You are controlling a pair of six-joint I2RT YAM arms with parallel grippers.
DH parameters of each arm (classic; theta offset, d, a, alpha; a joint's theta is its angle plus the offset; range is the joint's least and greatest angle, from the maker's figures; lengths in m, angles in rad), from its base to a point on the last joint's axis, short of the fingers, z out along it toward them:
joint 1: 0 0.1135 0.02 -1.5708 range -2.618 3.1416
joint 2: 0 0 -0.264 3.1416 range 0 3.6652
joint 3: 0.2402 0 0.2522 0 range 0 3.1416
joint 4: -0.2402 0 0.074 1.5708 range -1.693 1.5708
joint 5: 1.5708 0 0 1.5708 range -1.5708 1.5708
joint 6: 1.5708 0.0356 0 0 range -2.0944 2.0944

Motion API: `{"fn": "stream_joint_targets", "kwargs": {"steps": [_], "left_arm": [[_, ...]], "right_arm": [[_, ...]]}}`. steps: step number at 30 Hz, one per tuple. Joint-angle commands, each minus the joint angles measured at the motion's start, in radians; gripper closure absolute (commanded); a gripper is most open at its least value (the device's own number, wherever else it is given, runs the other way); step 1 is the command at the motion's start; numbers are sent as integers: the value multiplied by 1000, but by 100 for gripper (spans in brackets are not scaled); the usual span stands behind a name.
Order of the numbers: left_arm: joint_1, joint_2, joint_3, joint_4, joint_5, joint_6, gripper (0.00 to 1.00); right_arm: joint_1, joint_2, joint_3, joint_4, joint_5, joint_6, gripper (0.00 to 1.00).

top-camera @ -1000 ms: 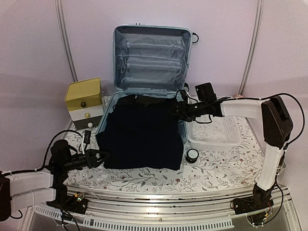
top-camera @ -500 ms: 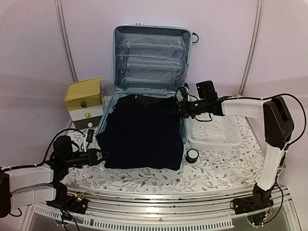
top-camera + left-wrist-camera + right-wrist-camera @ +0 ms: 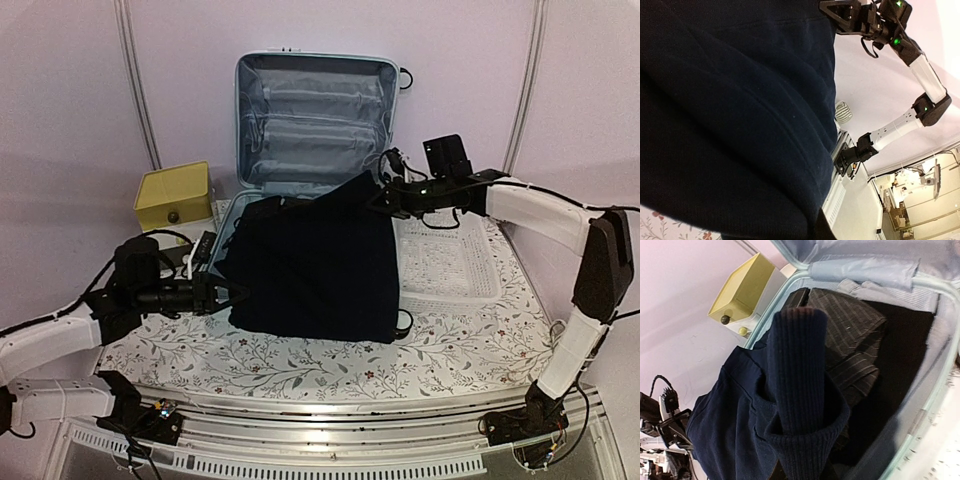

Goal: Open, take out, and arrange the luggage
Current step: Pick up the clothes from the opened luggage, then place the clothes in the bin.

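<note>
The luggage [image 3: 316, 112], a pale mint-blue hard-shell suitcase, lies open with its grey-lined lid upright at the back. A navy knit sweater [image 3: 315, 265] hangs stretched above its lower half. My left gripper [image 3: 232, 295] is shut on the sweater's near-left edge. At the far-right corner my right gripper [image 3: 378, 200] is shut on it, holding that corner highest. In the left wrist view the sweater [image 3: 735, 115] fills the left and middle and hides the fingers. The right wrist view shows its ribbed hem [image 3: 800, 390] pinched, and a dark striped garment [image 3: 852, 340] inside the suitcase shell [image 3: 920, 412].
A yellow-topped drawer box [image 3: 172, 196] stands left of the suitcase. A white lattice basket [image 3: 450, 265] sits to its right, under the right arm. A small round black object [image 3: 404, 321] peeks out below the sweater's right corner. The floral table cover [image 3: 300, 365] runs along the front.
Both grippers have shut on the sweater and lifted it off the suitcase. The left arm rose and moved in; the right gripper pulled up and back.
</note>
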Motion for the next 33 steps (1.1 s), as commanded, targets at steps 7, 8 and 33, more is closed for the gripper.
{"fn": "stream_joint_targets", "kwargs": {"steps": [7,8,33], "left_arm": [[-202,432,326,168,-45,-6,100],[-215,482,365,169,-46,4,100],[-280,1230,1084,253,72,-21,100]], "right_arm": [[-217,-167,21,-194,131,-80,97],[-235,-182,11,-201,134,-90,97],[-597,42,374,-406,152,-258,97]]}}
